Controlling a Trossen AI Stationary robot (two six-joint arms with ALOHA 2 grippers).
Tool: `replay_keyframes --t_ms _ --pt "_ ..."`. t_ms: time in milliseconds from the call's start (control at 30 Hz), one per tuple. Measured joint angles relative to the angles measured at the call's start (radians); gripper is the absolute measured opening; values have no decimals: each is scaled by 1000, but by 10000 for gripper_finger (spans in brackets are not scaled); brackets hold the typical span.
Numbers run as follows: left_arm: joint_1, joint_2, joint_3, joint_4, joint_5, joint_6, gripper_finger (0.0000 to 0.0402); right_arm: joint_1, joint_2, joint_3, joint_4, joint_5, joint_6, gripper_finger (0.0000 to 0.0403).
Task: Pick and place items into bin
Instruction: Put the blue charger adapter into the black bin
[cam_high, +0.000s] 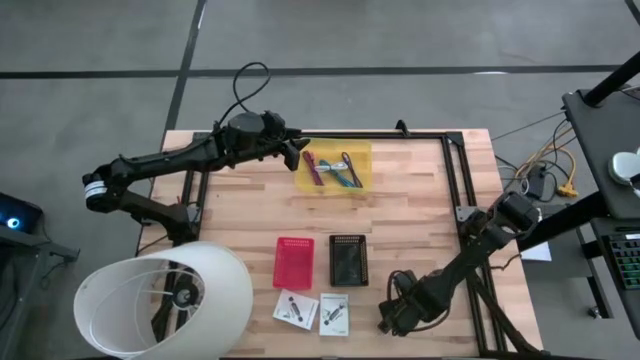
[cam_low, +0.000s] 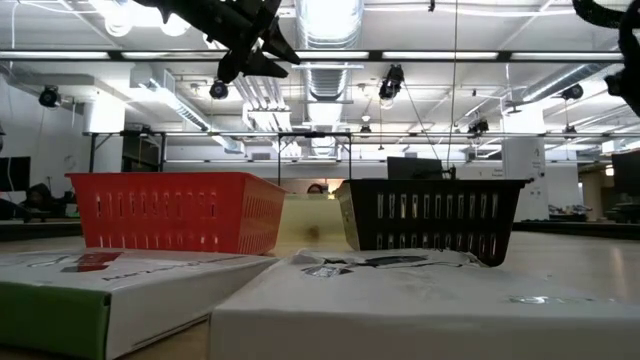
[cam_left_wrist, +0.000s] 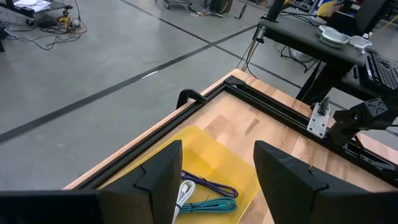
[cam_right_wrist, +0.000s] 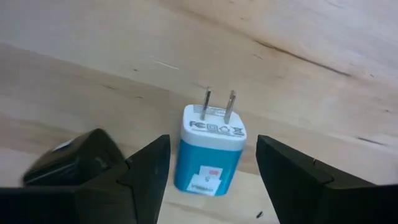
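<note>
A: What have I got on the right arm?

B: From my seat, the right gripper (cam_right_wrist: 211, 168) is low over the wooden table (cam_high: 420, 215) at the near right corner. Its fingers (cam_right_wrist: 146, 168) stand apart with nothing grasped. A blue and white plug charger (cam_right_wrist: 209, 155) lies on the wood between them, prongs pointing away, touching neither finger as far as I can see. A black block (cam_right_wrist: 74, 162) sits just beside it, past one finger.

A: And the left?

B: The left gripper (cam_high: 297, 150) hangs above the far side of the table, right at the edge of the yellow bin (cam_high: 360, 155). Its fingers (cam_left_wrist: 155, 180) are spread too, and empty. Through its wrist camera I see the yellow bin below, with a purple cable (cam_left_wrist: 208, 183), a teal braided cable (cam_left_wrist: 208, 204) and a white one (cam_left_wrist: 185, 194) lying in it.

A: Where are the other bins?

B: Mid-table, side by side but apart: the red bin (cam_high: 293, 262) on the left, the black bin (cam_high: 348, 260) on the right. From overhead I cannot tell whether anything is in either.

A: Anything else near me?

B: Two white printed boxes (cam_high: 296, 308) lie flat in front of the bins, at the near edge. The cables in the yellow bin look like separate tied bundles (cam_high: 330, 170) of magenta, teal and dark strands from above.
</note>
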Motion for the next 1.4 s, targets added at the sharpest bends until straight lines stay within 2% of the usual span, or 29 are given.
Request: replay_keyframes --t_ms 200,500,633,700,900,1033,1133,1200,1400 --pt "0 0 0 0 0 0 183 6 20 -1 13 -8 8 215" --pt "0 0 0 0 0 0 183 6 19 -2 21 -8 -16 127" --pt "0 0 0 0 0 0 183 -3 -8 -3 10 19 -51 127" --pt "0 0 0 0 0 0 183 -11 -33 -3 1 113 -87 127" --pt "0 0 0 0 0 0 183 -72 -141 -3 6 549 -234 127" --pt "0 0 0 0 0 0 183 -129 -192 -16 117 707 -569 127" --pt "0 0 0 0 0 0 183 -183 -209 -50 317 693 -878 127" --pt "0 0 0 0 0 0 183 -226 -210 -85 424 613 -1000 127" --pt "0 0 1 0 0 0 183 -322 -214 -153 458 380 -1076 127"
